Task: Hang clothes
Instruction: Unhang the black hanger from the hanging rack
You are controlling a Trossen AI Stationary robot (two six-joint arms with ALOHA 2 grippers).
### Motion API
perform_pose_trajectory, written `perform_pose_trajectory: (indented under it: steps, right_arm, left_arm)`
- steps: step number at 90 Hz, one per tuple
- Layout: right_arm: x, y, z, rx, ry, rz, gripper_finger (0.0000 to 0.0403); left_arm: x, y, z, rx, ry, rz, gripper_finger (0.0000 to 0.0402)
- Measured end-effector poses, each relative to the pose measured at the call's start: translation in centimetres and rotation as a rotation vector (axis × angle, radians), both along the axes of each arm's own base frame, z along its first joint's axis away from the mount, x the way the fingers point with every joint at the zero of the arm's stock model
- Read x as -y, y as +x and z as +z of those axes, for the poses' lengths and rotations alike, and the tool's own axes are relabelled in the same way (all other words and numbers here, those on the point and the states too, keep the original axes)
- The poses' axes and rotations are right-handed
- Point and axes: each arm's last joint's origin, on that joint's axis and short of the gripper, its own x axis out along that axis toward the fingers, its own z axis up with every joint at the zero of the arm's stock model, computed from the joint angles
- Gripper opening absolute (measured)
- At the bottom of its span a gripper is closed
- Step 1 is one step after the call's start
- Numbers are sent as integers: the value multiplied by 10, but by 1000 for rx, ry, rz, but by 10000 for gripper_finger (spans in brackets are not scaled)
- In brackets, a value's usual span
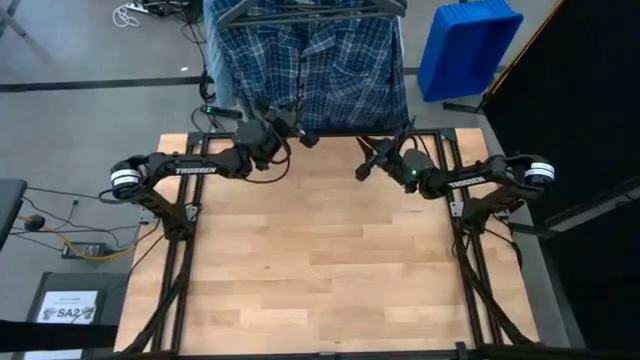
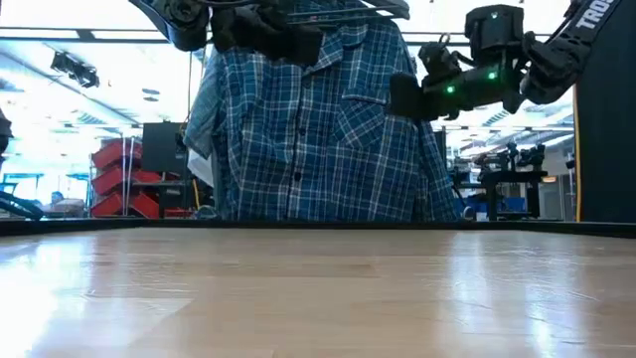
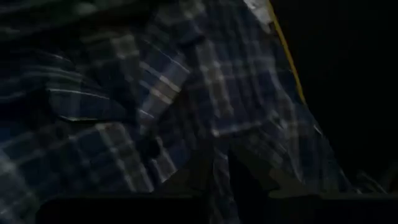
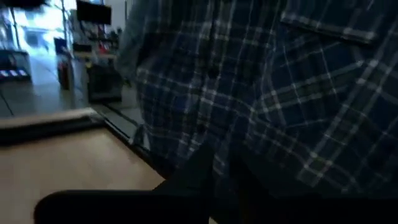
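From my remote station I am watching the dark blue plaid button-up shirt (image 1: pixel 310 62) hanging on a dark grey plastic hanger (image 1: pixel 300 8) just beyond the far edge of the light wooden slatted table (image 1: pixel 320 270); its front, with a chest pocket, is facing the table, and its hem is dropping below the level of the table's far edge in the low view. The left gripper (image 1: pixel 292 128) is hovering above the far edge of the table, left of centre, close against the shirt's upper front; I cannot tell whether its fingers are spread or pressed together, as the left wrist view is showing them only as dark shapes against the dark plaid cloth. The right gripper (image 1: pixel 366 166) is hanging above the far edge, right of centre, near the shirt's right side, a green light glowing on its wrist; its two dark fingers (image 4: pixel 205 168) are lying close side by side with a narrow slit between them, pinching nothing that I can make out, and the plaid cloth is sitting just ahead of them. A blue plastic bin (image 1: pixel 468 47) is standing on the grey floor beyond the table's far right corner; red storage racks (image 2: pixel 127 177) are showing in the room behind, in the low view.
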Motion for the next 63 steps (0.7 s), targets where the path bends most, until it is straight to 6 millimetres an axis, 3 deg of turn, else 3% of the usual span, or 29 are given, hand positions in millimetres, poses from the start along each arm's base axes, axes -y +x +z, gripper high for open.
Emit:
perform_pose_trajectory:
  steps: [29, 46, 63]
  right_arm:
    - [18, 29, 9, 21, -6, 63, 20]
    - [27, 49, -4, -20, 11, 63, 20]
    - [32, 61, -14, -48, 22, 77, 20]
  left_arm:
    - [-4, 3, -2, -185, -16, 38, 128]
    - [-6, 1, -6, -227, -33, 96, 187]
    - [-10, -2, -5, -260, -12, 147, 212]
